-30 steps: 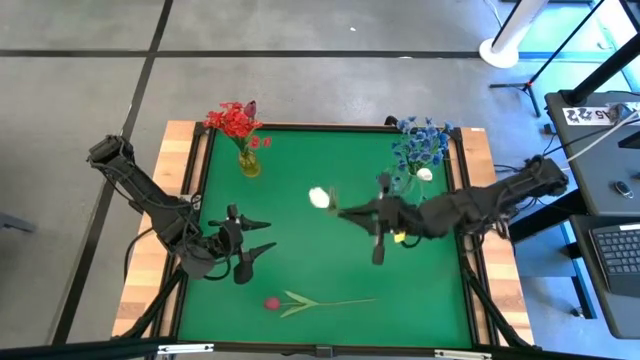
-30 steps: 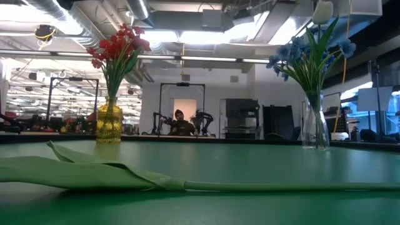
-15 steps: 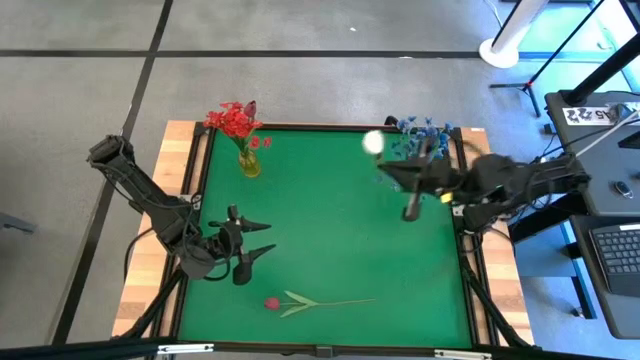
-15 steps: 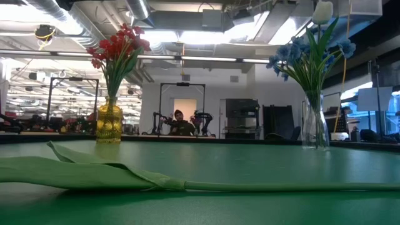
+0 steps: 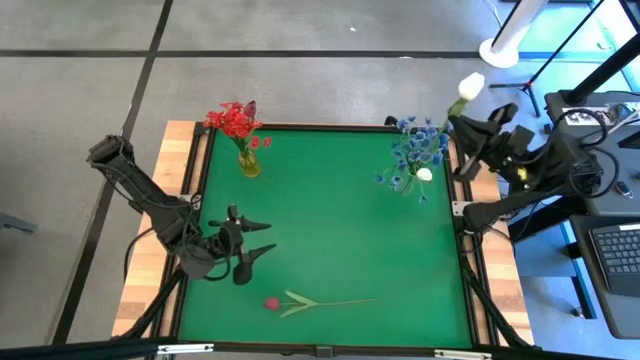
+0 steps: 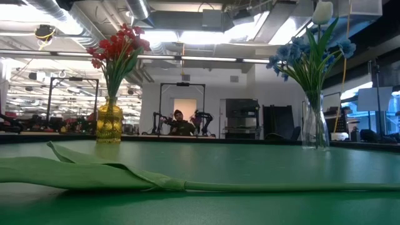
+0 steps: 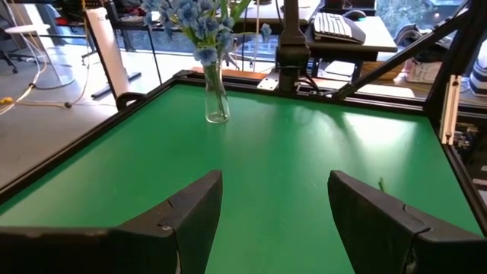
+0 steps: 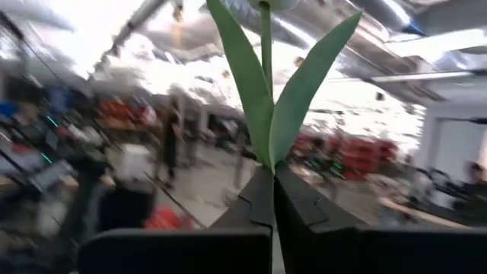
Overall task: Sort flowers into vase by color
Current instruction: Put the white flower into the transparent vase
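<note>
Since a second ago the right arm has swung from mid-table up past the far right corner, beyond the table edge. The right gripper [image 5: 470, 118] is clamped tight on a white tulip [image 5: 471, 86] stem, two long green leaves [image 8: 268, 84] fanning above the fingers. Left gripper [image 5: 262, 238] unchanged over the near-left of the green table [image 5: 340, 250], fingers spread, empty. Blue flowers [image 5: 418, 145] stand in the clear vase, one white bud among them; red flowers [image 5: 234, 120] in the yellow vase [image 5: 249, 163]. A dark pink bud [image 5: 271, 303] lies flat near the front edge.
</note>
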Action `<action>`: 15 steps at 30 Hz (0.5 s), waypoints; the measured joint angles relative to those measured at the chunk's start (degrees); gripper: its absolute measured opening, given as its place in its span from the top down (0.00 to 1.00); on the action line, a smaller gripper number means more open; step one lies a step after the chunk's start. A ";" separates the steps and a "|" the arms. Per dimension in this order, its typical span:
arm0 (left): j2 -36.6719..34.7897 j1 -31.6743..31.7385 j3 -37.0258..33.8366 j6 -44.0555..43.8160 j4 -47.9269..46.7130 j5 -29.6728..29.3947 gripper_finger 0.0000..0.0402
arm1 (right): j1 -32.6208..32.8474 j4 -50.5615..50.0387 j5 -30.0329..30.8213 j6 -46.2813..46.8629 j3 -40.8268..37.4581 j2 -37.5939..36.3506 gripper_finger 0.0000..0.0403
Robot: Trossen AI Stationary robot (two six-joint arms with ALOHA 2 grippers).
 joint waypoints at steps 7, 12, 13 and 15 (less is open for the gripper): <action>0.00 1.32 0.00 -0.10 -0.01 0.09 0.42 | 0.00 -9.19 10.26 -0.87 2.31 0.82 1.00; 0.00 1.49 0.00 -0.90 -0.07 0.17 0.42 | 0.00 -13.32 10.34 3.73 2.40 0.76 1.00; 0.00 1.49 0.00 -1.10 -0.24 0.20 0.42 | 0.00 -14.88 10.34 4.90 2.40 0.73 1.00; 0.00 1.47 0.00 -1.25 -0.41 0.23 0.42 | 0.00 -17.62 10.34 7.45 2.41 0.73 1.00</action>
